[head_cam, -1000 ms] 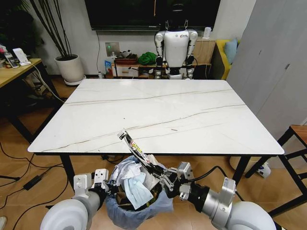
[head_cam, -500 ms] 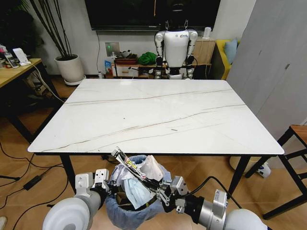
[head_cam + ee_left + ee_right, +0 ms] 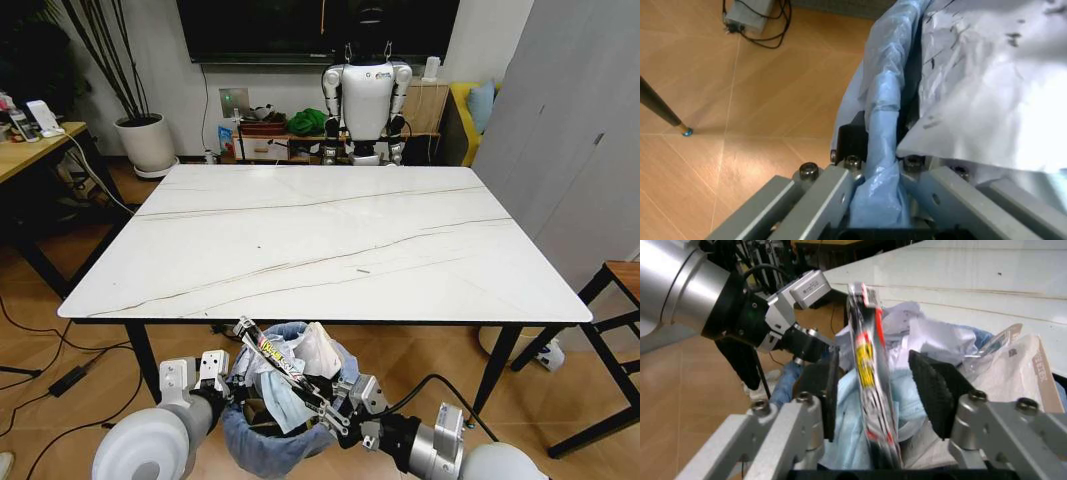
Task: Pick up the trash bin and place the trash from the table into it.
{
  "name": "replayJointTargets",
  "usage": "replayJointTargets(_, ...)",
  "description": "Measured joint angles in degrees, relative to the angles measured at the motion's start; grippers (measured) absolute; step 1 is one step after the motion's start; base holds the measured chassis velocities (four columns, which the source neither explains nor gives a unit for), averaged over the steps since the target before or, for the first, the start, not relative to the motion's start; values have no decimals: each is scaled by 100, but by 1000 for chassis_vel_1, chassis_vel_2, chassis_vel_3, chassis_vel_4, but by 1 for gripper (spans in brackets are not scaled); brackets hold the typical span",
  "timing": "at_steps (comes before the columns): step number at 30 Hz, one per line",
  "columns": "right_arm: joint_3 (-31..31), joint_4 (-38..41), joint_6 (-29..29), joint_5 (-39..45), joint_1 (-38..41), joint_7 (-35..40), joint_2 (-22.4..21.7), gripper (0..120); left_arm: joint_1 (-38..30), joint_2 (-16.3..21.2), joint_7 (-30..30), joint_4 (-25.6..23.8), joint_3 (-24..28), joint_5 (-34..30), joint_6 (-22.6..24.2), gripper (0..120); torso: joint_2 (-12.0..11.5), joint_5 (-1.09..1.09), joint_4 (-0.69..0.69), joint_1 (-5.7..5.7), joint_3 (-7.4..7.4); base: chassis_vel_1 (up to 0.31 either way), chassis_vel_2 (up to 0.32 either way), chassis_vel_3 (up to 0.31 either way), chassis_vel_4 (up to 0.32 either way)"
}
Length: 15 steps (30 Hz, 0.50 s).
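The trash bin [image 3: 262, 438], lined with a blue-grey bag, hangs just in front of the table's [image 3: 400, 220] near edge, stuffed with tissue, papers and a blue mask [image 3: 285, 400]. My left gripper [image 3: 214, 376] is shut on the bin's bagged rim [image 3: 880, 125], one finger on each side. My right gripper [image 3: 338, 408] hangs over the bin's right side. In the right wrist view its jaws stand apart, with a yellow-and-black wrapper [image 3: 870, 385] upright between them, clear of both pads [image 3: 829, 390]. A gap shows between the wrapper and each pad [image 3: 933, 390].
A white humanoid robot [image 3: 367, 100] stands beyond the table's far edge. A potted plant [image 3: 147, 140] and a wooden desk [image 3: 30, 145] are at the left, a stool [image 3: 620, 290] at the right. Black table legs [image 3: 140, 355] flank the bin; cables [image 3: 70, 375] lie on the floor.
My right gripper has come down and leftward, carrying the wrapper lower over the bin's mouth. The left gripper and the bin have barely moved.
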Motion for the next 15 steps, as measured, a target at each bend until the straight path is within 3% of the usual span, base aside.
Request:
replayJointTargets(9, 114, 5, -11, 331, 259, 379, 53, 71, -6, 1, 4, 0, 9, -18, 0, 0, 0, 0, -1, 0, 0, 0, 0, 0, 0)
replayJointTargets(10, 189, 26, -35, 559, 414, 558, 95, 78, 16, -3, 9, 0, 10, -3, 0, 0, 0, 0, -1, 0, 0, 0, 0, 0, 0)
replayJointTargets(13, 285, 54, -96, 897, 634, 810, 168, 83, 60, -3, 35, -5, 8, 51, 0, 0, 0, 0, 0, 0, 0, 0, 0, 0, 0)
replayJointTargets(15, 491, 60, -162, 1287, 900, 1116, 279, 95, 157, 7, 134, -28, -37, 192, 0, 0, 0, 1, 1, 0, 0, 0, 0, 0, 0)
